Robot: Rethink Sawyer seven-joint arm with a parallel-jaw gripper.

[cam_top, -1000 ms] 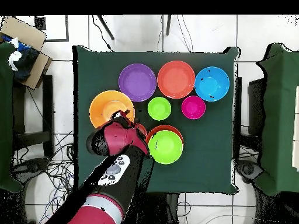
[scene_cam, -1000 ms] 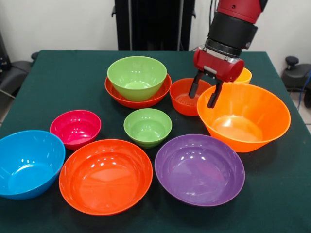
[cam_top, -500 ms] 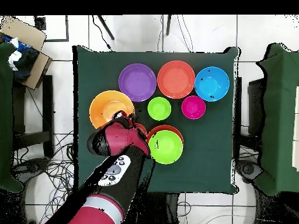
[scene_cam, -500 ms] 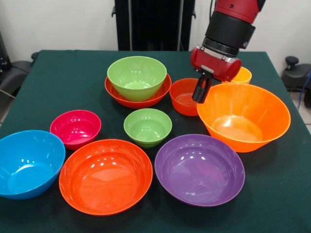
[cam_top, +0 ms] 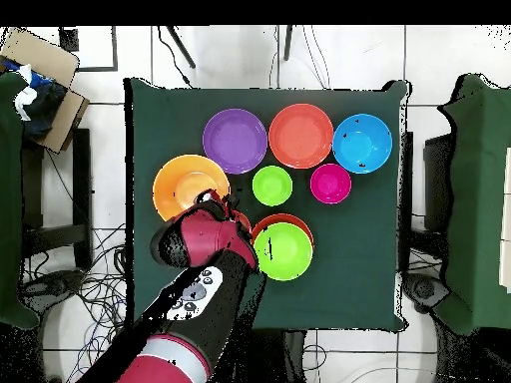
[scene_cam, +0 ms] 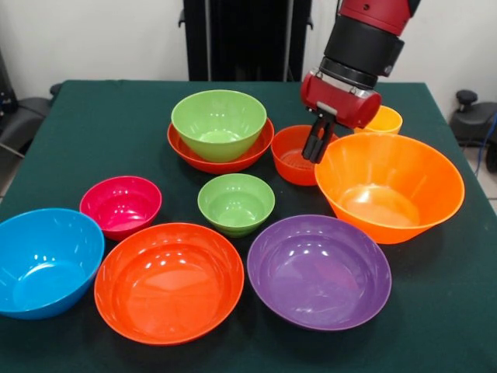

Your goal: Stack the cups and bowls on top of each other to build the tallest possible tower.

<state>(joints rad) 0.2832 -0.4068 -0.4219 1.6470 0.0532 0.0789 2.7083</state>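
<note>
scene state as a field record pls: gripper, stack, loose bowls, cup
gripper: red gripper, fingers close together, at the rim of the large orange plastic bowl; grip unclear
stack: medium lime green bowl nested in wide red-orange bowl
loose bowls: small red-orange bowl, small lime green bowl, magenta bowl, blue bowl, big red-orange bowl, purple bowl
cup: yellow-orange plastic tumbler, behind the large orange bowl

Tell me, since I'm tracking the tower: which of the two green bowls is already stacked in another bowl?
The larger lime green bowl, sitting inside the wide red-orange bowl at the back. The smaller green bowl stands alone on the table.
</note>
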